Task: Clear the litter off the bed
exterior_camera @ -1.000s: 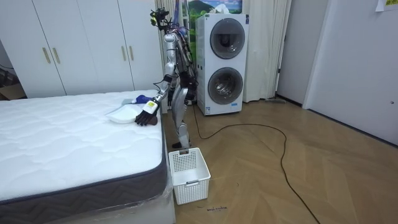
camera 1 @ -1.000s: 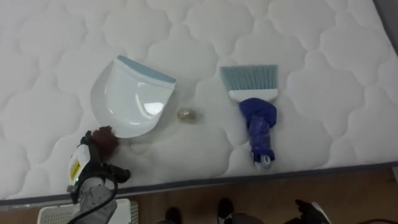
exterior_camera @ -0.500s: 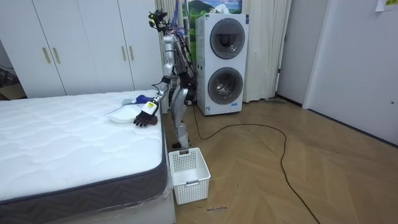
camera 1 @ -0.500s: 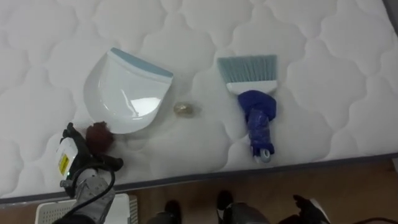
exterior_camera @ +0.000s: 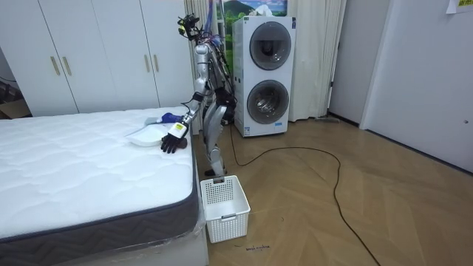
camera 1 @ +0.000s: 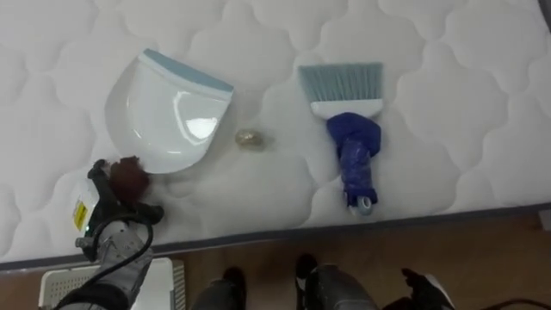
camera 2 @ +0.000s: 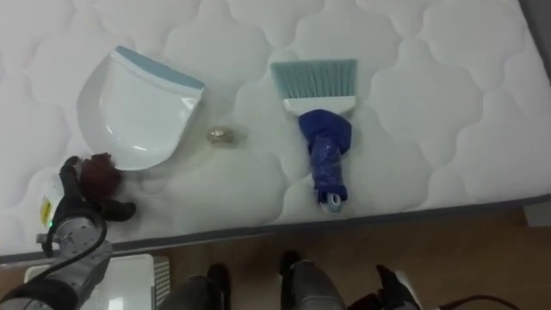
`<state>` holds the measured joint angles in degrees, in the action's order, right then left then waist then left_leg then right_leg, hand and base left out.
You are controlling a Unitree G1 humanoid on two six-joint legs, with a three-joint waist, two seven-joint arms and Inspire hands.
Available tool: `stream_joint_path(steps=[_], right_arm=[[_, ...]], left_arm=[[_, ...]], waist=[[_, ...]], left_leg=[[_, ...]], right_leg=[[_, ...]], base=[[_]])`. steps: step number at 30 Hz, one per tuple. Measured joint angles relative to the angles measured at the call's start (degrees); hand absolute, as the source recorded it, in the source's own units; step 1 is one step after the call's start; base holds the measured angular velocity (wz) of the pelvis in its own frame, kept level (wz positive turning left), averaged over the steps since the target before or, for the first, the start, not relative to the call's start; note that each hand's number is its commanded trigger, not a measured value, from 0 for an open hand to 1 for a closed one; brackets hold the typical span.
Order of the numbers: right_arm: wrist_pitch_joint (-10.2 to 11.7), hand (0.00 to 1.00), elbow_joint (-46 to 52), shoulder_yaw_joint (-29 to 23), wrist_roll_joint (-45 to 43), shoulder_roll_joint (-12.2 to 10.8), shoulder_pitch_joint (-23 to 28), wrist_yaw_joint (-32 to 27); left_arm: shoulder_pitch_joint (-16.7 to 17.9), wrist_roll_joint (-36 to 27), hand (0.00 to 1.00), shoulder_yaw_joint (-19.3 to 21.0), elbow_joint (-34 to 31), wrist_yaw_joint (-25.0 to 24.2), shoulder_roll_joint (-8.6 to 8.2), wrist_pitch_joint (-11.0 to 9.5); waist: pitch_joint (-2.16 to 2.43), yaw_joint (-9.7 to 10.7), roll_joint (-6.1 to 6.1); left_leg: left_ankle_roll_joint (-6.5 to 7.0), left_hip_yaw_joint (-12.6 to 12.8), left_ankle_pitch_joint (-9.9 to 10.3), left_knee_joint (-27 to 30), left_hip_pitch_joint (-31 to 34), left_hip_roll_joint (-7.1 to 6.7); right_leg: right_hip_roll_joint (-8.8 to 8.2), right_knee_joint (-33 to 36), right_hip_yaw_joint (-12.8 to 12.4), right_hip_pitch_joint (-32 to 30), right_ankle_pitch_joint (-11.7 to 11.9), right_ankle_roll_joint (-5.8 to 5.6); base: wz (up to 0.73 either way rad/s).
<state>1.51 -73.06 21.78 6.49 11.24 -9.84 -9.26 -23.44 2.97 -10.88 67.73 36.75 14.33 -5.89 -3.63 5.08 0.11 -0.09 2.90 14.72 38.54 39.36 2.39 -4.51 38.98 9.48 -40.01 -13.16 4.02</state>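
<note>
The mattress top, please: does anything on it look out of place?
One small crumpled yellowish scrap lies loose on the white mattress, between the dustpan and the brush, touching neither. It looks like litter not yet swept up.

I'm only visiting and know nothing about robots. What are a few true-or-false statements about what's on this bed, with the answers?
1. The brush lies to the robot's right of the dustpan. True.
2. The small scrap sits inside the dustpan. False: it lies on the mattress, between dustpan and brush.
3. The left hand is at the dustpan's handle end. True.
4. The brush's bristles point towards the robot. False: they point away, and the handle points towards the bed's edge.
5. A white basket stands on the floor beside the bed. True.
</note>
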Motion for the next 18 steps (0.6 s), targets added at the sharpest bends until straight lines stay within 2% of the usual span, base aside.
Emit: stream_joint_path(steps=[3, 7, 12, 18], right_arm=[[-0.4, 0.00, 0.1, 0.0, 0.0, 0.1, 0.0, 0.0], [-1.1, 0.00, 1.6, 0.0, -0.1, 0.4, 0.1, 0.2], [-2.4, 0.00, 2.0, 0.1, -0.2, 0.4, 0.4, 0.7], [-2.4, 0.00, 2.2, 0.1, -0.3, 0.5, 0.4, 0.7]], left_arm=[[-0.5, -0.1, 1.00, -1.1, 0.1, -1.4, 1.18, 0.3], [-1.6, -0.1, 1.00, -1.1, 0.5, -2.2, 2.37, 2.0], [-3.0, -1.1, 1.00, -0.7, 1.1, -3.8, 2.53, 4.2], [-3.1, -1.5, 1.00, -0.6, 1.0, -4.8, 2.05, 4.6]], waist=[[-0.03, 0.1, -0.04], [-0.06, 1.0, -0.09], [-0.05, 1.1, -0.08], [-0.01, 1.0, -0.01]], left_leg=[[0.16, 0.1, 0.1, 0.5, 0.0, -0.42], [0.38, 0.2, 0.2, 1.0, 0.3, -0.98], [0.83, 0.7, 0.5, 1.0, 0.2, -1.18], [1.30, 1.5, 0.8, 0.7, 0.0, -1.17]], right_leg=[[-0.58, 1.2, 0.1, -0.2, -0.4, -0.12], [-1.35, 2.3, -0.1, -0.8, -0.9, -0.29], [-1.45, 2.5, -0.2, -0.8, -1.1, -0.69], [-1.51, 2.2, -0.2, -0.6, -1.4, -1.16]], base=[[0.05], [0.04], [0.00], [0.00]])
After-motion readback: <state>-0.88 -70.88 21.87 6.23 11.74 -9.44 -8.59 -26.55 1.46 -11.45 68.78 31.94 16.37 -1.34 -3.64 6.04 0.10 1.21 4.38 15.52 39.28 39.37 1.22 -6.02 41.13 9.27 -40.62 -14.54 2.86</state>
